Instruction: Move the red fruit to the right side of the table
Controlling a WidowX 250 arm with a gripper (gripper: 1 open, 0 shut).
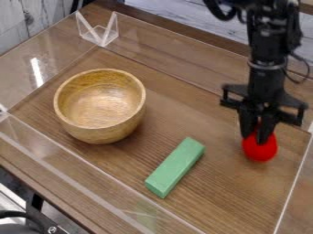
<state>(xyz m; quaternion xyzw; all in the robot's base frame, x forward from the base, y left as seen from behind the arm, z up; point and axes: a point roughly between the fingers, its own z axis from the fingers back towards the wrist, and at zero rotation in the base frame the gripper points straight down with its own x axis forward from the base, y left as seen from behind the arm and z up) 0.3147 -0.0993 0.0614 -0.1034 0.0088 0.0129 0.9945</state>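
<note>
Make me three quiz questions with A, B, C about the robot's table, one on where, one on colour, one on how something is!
1. Where is the green block?
A) Inside the bowl
B) Between the bowl and the red fruit
C) Behind the bowl

2. What colour is the block?
A) Green
B) Blue
C) Pink

3. How is the bowl?
A) Upside down
B) Tipped on its side
C) Upright, opening up

Answers:
1 B: the block lies between the bowl and the red fruit, nearer the front.
2 A: its whole top looks green.
3 C: we look down into its hollow.
</note>
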